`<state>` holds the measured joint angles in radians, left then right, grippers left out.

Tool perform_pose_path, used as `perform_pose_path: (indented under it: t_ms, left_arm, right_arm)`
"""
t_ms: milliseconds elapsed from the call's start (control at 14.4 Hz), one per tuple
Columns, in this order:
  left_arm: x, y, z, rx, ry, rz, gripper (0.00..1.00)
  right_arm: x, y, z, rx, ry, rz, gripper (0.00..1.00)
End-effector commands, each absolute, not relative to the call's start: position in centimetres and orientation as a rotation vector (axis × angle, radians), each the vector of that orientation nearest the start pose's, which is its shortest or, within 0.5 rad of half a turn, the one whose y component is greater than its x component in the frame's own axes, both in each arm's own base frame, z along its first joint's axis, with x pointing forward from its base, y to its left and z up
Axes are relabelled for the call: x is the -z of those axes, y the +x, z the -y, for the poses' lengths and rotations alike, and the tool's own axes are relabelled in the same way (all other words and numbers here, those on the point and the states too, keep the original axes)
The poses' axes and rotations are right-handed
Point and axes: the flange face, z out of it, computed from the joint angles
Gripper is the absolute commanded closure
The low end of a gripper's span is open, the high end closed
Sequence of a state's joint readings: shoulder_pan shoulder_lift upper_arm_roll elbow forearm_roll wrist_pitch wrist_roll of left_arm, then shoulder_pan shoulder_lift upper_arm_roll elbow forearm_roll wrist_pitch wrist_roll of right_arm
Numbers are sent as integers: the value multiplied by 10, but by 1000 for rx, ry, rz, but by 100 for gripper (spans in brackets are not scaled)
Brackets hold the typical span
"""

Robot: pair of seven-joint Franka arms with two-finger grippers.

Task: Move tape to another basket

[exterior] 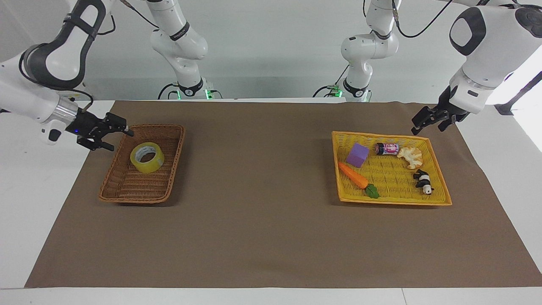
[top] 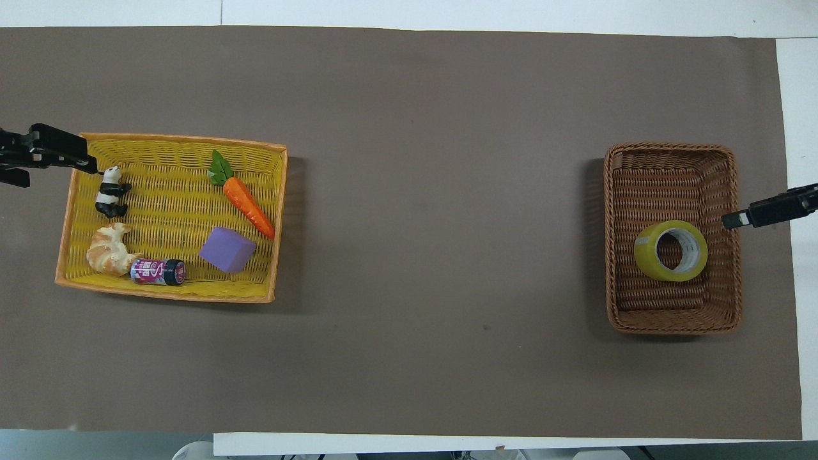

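The yellow tape (exterior: 136, 160) lies flat in the dark brown wicker basket (exterior: 177, 159), in the half nearer the robots; it shows in the overhead view too (top: 644, 259), inside the basket (top: 610, 243). My right gripper (exterior: 120, 140) is open and empty, up above the basket's outer rim at the right arm's end of the table, clear of the tape (top: 732, 220). My left gripper (exterior: 425, 126) is open and empty, raised over the corner of the yellow tray basket (exterior: 394, 202) at the left arm's end (top: 61, 160).
The yellow tray basket (top: 166, 295) holds a purple block (top: 227, 249), a carrot (top: 248, 204), a croissant (top: 108, 249), a small can (top: 158, 271) and a toy panda (top: 110, 191). A brown mat (top: 434, 191) covers the table between the baskets.
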<state>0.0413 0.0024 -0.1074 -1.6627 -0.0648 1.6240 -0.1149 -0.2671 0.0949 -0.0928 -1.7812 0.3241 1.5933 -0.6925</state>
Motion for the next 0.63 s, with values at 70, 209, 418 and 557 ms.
perform_pose_path:
  t_ms: [70,209,418,557]
  left_arm:
    - [-586,551,45,-117,-3178,-1,0]
    - [-581,549,50,-127,-3175,-13,0]
    - [-581,549,49,-115,-3178,-5,0]
    - [-580,548,45,-132,-3176,16,0]
  right_arm:
    - [-539,530,124,-122,-2869,306,0]
    - [-559,521,112,-136,-2928,220,0]
    - [-579,513,95,-156,-3015,170,0]
    - [-588,504,94,-213,-3039,-33,0]
